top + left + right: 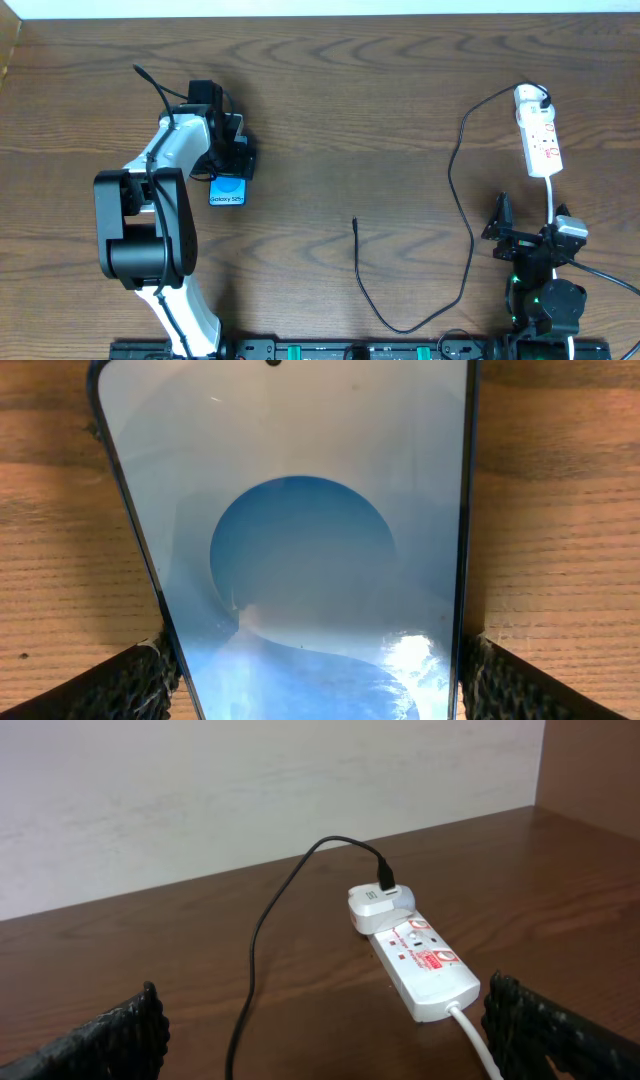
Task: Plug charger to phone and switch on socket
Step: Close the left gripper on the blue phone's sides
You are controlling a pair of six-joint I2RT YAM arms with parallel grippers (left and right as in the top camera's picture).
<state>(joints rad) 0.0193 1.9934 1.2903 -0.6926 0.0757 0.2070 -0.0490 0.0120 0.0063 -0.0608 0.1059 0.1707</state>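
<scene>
A brown wood-grain table [320, 120] meets a pale wall [200, 800] at its far edge.

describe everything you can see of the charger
The charger is a long, thin black cable lying slack on the wooden table. One end plugs into a white adapter at the far end of the socket. It loops down and left to a small free tip, well apart from the phone. Nothing holds it.
</scene>
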